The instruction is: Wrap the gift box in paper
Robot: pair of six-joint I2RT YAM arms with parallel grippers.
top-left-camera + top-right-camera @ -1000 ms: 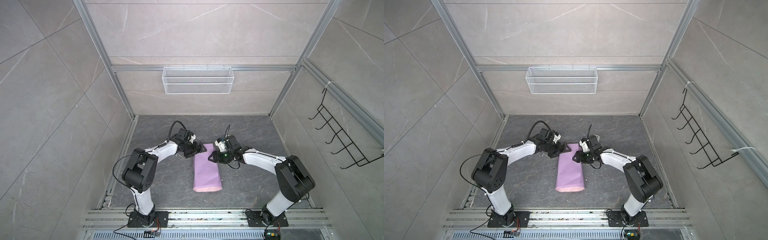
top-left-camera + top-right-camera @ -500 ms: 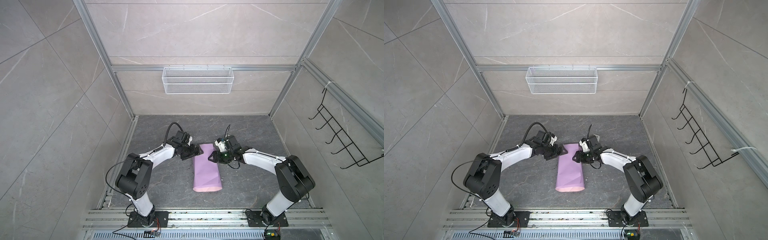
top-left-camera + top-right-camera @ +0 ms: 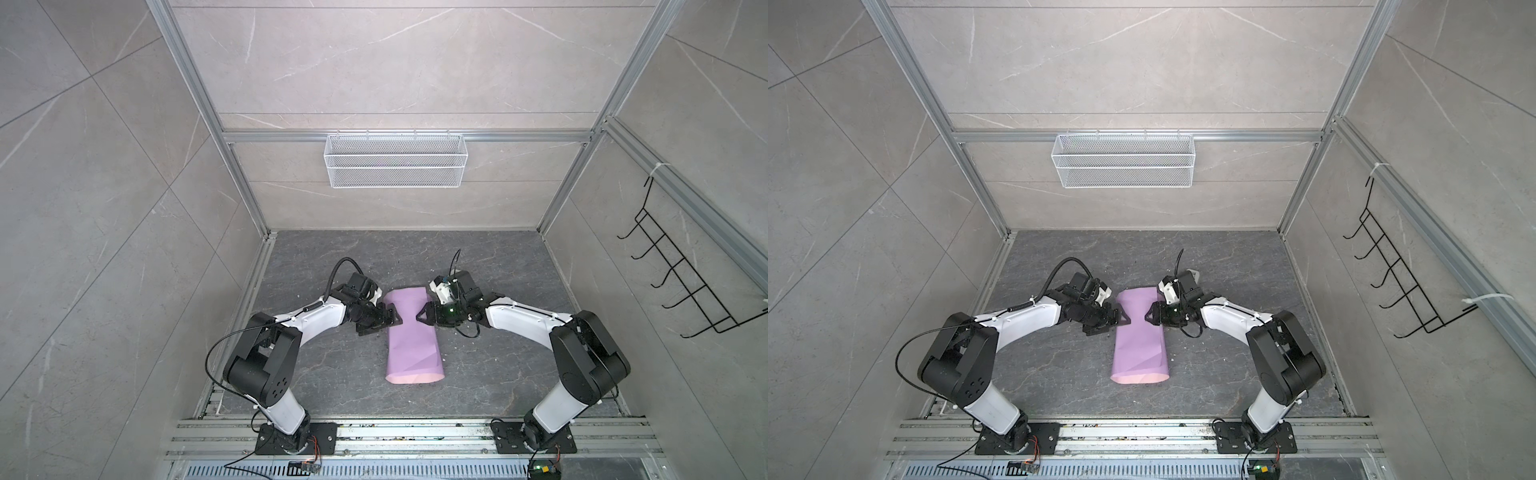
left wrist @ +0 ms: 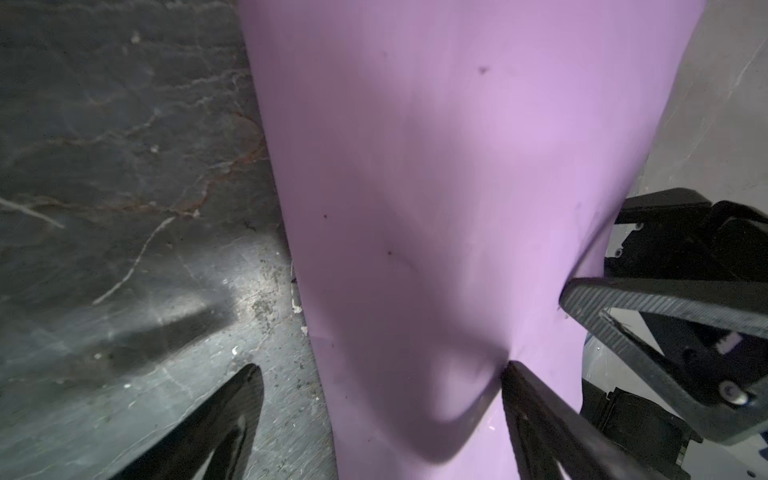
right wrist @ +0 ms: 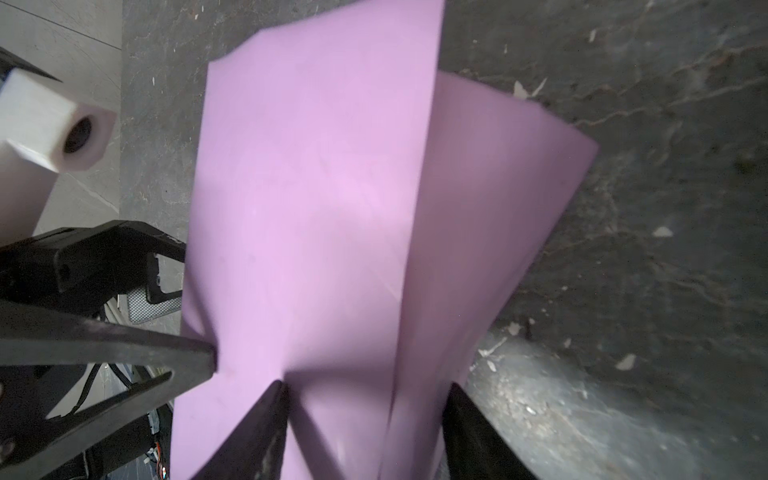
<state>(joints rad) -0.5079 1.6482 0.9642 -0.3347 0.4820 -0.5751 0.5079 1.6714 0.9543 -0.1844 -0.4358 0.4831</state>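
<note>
The left gripper (image 3: pixel 387 321), jaws spread, now sits mid-length rather than at the far end, one finger denting the paper (image 3: pixel 412 349). The right gripper (image 3: pixel 420 322) faces it — grip unclear. The gift box is unseen, presumably wrapped inside — ends likely still need folding.

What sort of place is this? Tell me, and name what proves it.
Probably a robot test cell: an aluminium frame boxes in tile-look walls, a left arm and right arm are bolted to a front rail, and a wire basket and hook rack hang up.
</note>
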